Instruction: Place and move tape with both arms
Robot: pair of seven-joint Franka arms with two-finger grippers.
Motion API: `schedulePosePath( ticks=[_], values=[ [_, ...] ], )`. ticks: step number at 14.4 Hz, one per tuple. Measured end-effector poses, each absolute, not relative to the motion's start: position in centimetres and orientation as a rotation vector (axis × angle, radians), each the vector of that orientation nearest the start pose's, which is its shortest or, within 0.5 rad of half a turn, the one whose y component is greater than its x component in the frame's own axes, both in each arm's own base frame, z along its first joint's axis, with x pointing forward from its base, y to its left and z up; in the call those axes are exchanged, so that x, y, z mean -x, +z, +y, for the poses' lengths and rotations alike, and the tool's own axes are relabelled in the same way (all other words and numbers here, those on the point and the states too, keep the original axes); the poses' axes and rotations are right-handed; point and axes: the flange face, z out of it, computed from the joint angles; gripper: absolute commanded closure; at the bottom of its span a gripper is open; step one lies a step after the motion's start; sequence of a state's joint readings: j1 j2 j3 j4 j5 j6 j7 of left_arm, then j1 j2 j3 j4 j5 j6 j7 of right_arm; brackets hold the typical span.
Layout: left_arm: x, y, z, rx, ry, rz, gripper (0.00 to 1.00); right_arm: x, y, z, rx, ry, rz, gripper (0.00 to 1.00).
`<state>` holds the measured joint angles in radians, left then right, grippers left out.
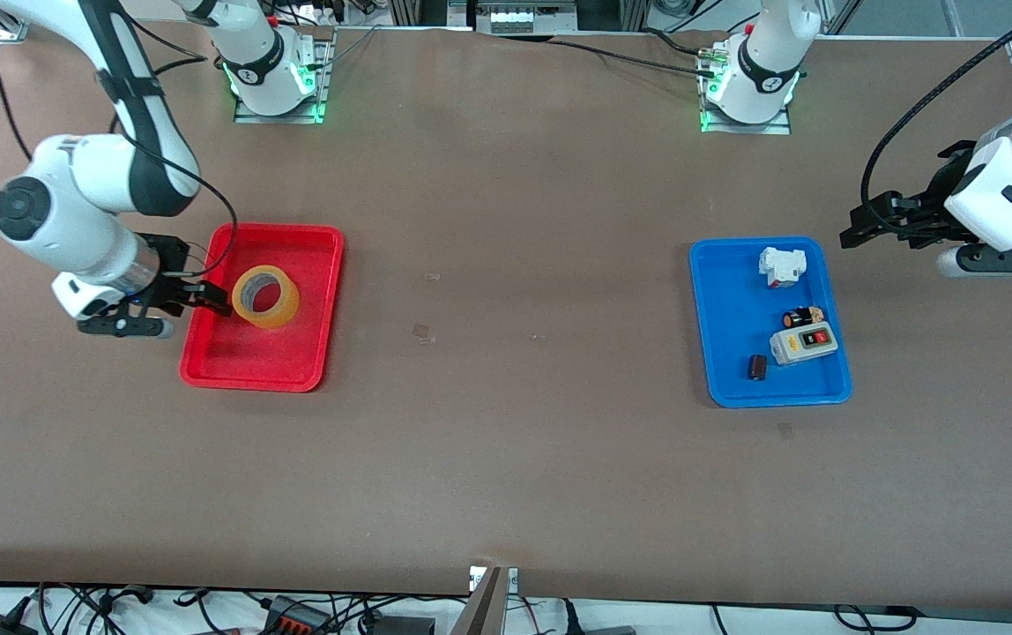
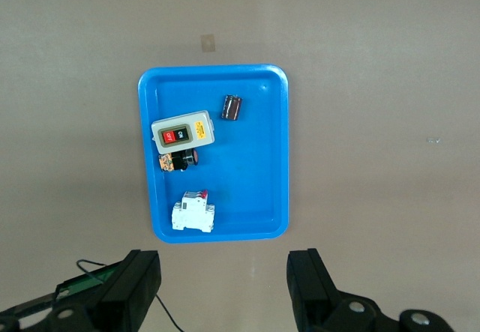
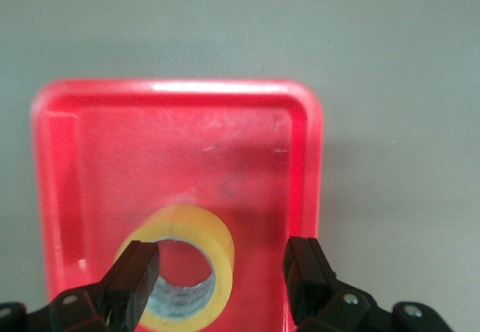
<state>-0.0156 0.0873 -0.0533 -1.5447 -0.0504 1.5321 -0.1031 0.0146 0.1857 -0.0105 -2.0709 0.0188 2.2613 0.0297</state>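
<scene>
The yellow tape [image 1: 265,296] lies flat in the red tray [image 1: 281,228], its grey-lined hole facing up. My right gripper [image 1: 209,298] is open and high over the tray at the right arm's end, well above the tape. In the right wrist view the tape [image 3: 217,249] sits below my right gripper [image 3: 221,261]; one finger [image 3: 135,272] overlaps the hole side and the other stands apart from the roll. My left gripper [image 1: 867,222] is open and empty over bare table beside the blue tray [image 1: 757,241], toward the left arm's end. It also shows in the left wrist view [image 2: 223,272].
The blue tray [image 2: 214,68] holds a white switch box with a red button [image 1: 804,344], a white breaker [image 1: 781,265], a small dark cylinder [image 1: 757,367] and a dark and tan part [image 1: 803,316]. Brown table lies between the two trays.
</scene>
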Motion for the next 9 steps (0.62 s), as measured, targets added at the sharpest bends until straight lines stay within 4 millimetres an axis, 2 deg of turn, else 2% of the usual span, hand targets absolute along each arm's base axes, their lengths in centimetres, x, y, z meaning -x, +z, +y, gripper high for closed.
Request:
schedulePosePath(
  ticks=[3,5,6,9],
  values=[
    [-57.3,58.4,-4.4,3.183,0.166,-0.055,0.00,-59.4,41.4,0.3,3.126,-0.032,0.057,0.04],
    [-57.3,58.4,-4.4,3.183,0.167,-0.054,0.00,-59.6,46.4,0.3,3.125,-0.031,0.054,0.04],
    [-57.3,58.4,-4.4,3.183,0.167,-0.054,0.00,-59.5,49.0,0.3,3.124,-0.030,0.052,0.01],
    [-57.3,58.4,-4.4,3.182,0.168,-0.053,0.00,-57.8,56.0,0.3,3.121,-0.070,0.048,0.01]
  ],
)
